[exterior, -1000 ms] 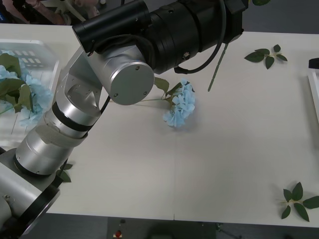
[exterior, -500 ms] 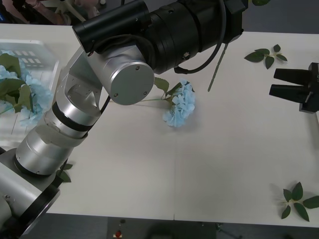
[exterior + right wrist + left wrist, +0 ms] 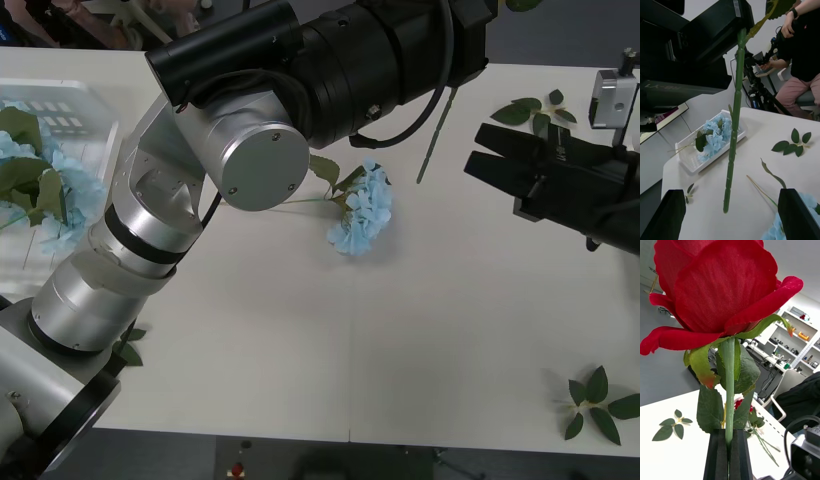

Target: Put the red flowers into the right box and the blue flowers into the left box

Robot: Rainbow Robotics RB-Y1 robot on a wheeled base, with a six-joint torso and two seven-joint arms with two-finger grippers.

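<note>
Holding a red rose (image 3: 722,288) upright, left gripper (image 3: 728,450) seemingly near the table (image 3: 420,330) edge.

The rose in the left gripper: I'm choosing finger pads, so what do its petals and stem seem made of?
The red rose petals look like matte woven fabric; a fine weave shows. Its stem looks like smooth moulded plastic, probably. The left gripper is shut on that stem.

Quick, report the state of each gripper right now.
Left gripper: shut on the red rose's stem, held raised.
Right gripper: open, holding nothing, above the table.
</note>
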